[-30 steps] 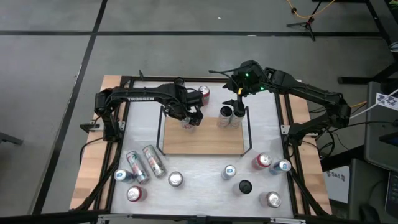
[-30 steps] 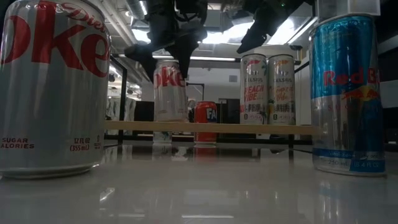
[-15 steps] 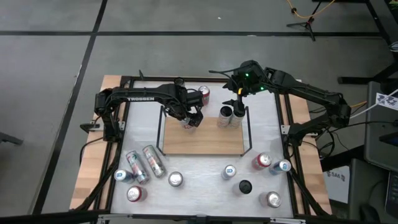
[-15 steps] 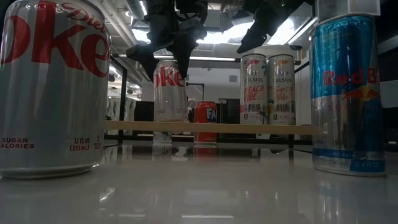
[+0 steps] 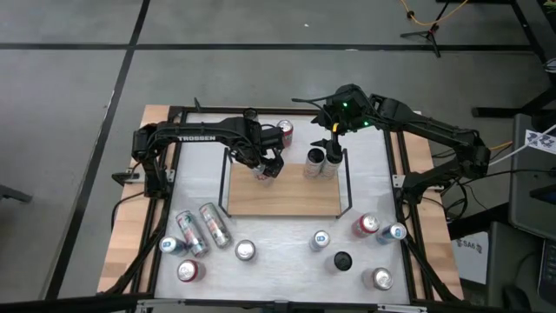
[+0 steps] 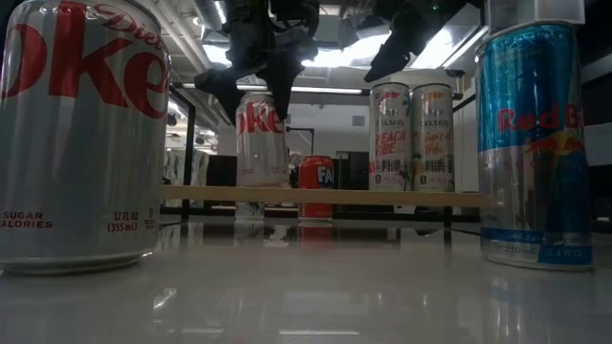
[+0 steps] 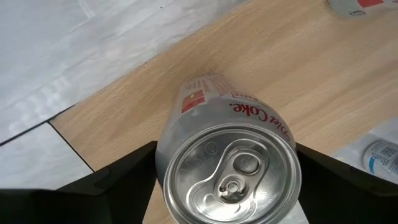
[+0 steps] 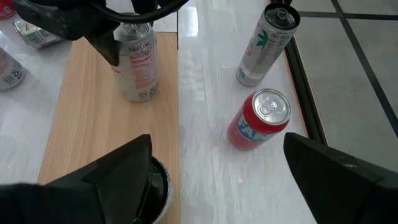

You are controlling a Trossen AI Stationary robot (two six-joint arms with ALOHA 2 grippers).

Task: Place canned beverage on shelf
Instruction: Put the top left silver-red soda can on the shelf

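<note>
A Diet Coke can (image 7: 227,155) stands upright on its base at the far left corner of the light-brown wooden shelf (image 5: 282,198). My left gripper (image 5: 268,163) is right above it and shut on it, one finger on each side. Two slim cans (image 5: 321,163) stand side by side on their bases at the shelf's far right. My right gripper (image 8: 217,186) hangs open in the air above them, holding nothing. A red Fanta can (image 8: 260,118) stands on the white table just beyond the shelf's far edge. My left gripper pinches the Diet Coke can between its two fingers, on the side wall just below the top rim (image 7: 163,155). The fingers come from above, pointing steeply down. The can stays upright with its base (image 6: 261,180) on the shelf board.
Several loose cans stand or lie on the near part of the table (image 5: 195,230) (image 5: 246,251) (image 5: 321,241) (image 5: 367,225). A slim can (image 8: 267,43) stands past the Fanta can. Black rails (image 5: 349,183) close the shelf's short ends. The shelf's near half is bare wood.
</note>
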